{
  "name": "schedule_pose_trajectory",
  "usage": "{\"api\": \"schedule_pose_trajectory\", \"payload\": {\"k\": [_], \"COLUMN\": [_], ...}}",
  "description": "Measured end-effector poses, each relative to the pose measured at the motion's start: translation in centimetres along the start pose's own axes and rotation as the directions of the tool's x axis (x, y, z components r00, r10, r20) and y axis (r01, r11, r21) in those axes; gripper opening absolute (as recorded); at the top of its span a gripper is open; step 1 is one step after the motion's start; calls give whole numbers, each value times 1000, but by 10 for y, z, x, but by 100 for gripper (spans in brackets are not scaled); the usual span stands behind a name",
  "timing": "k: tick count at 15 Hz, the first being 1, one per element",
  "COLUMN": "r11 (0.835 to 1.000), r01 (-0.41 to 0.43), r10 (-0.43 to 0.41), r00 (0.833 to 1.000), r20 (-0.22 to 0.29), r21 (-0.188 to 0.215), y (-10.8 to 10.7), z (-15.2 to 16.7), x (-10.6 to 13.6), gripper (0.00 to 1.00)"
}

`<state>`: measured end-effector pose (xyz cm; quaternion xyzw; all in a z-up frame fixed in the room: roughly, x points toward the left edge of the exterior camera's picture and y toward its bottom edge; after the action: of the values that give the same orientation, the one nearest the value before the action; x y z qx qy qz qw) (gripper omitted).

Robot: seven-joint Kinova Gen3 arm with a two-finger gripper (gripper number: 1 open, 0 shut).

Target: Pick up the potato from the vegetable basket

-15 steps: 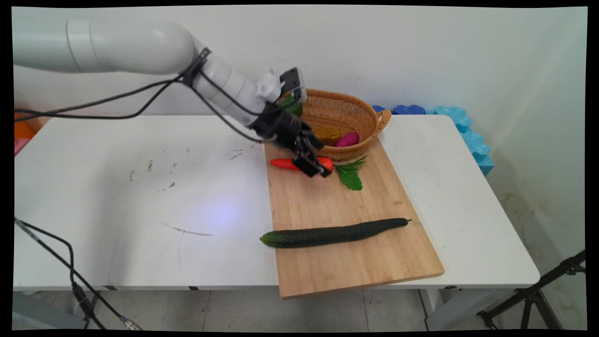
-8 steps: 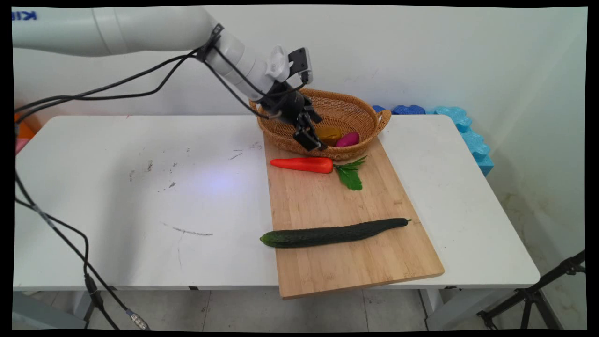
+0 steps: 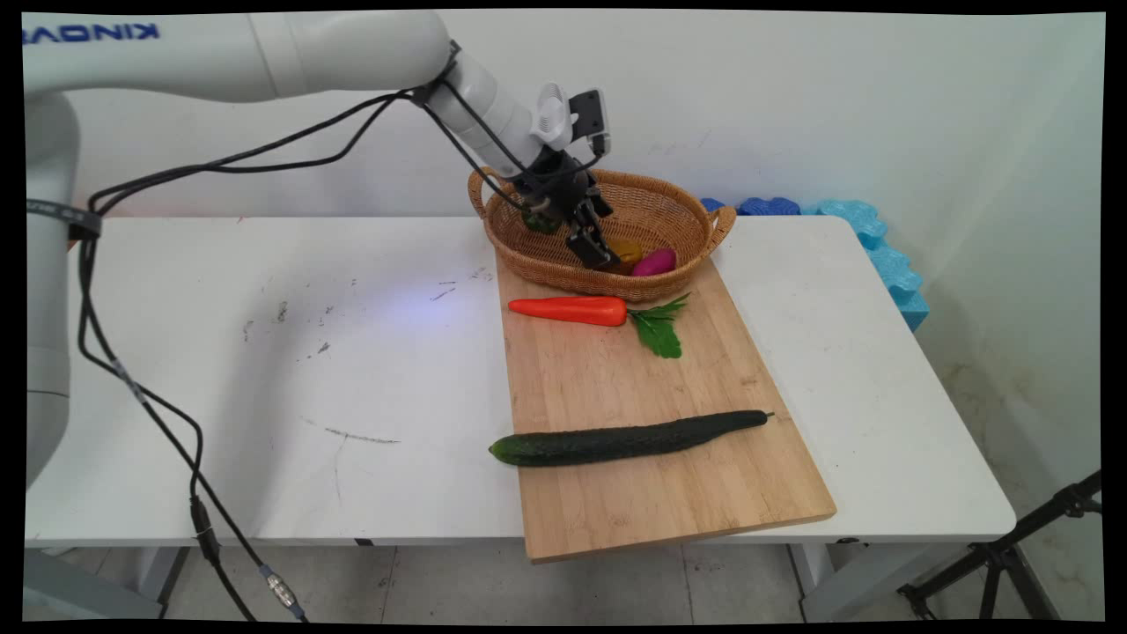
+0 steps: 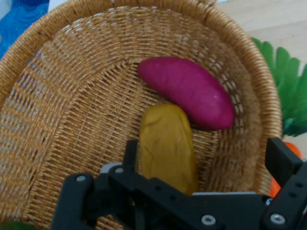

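Observation:
My gripper [image 3: 599,255] hangs inside the wicker basket [image 3: 671,188] at the back of the wooden cutting board [image 3: 634,387]. In the hand view the gripper [image 4: 206,155] is open, its fingers [image 4: 130,152] standing either side of a yellow-brown potato [image 4: 165,143] just below them. A purple sweet potato [image 4: 187,91] lies against the potato's far end. From the main view the potato [image 3: 627,250] is mostly hidden behind the fingers and the sweet potato [image 3: 656,261] shows to their right. A green thing [image 3: 539,220] lies in the basket behind the hand.
An orange carrot [image 3: 572,309] with green leaves [image 3: 659,330] lies on the board just in front of the basket. A long cucumber [image 3: 625,438] lies across the board's near part. Blue foam [image 3: 872,229] lines the table's back right edge. Black cables [image 3: 141,396] hang at the left.
The gripper has moved back from above the carrot into the basket, over the potato. The carrot stays where it lay on the board.

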<state>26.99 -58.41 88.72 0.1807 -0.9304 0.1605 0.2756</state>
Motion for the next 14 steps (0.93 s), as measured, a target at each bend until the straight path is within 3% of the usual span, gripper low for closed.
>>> {"api": "schedule_pose_trajectory", "payload": {"k": [14], "r11": [998], "r01": [66], "r10": [-68], "r00": [993], "r20": [96], "r21": [17], "y": [-34], "z": [72], "x": [5], "gripper": [100]}}
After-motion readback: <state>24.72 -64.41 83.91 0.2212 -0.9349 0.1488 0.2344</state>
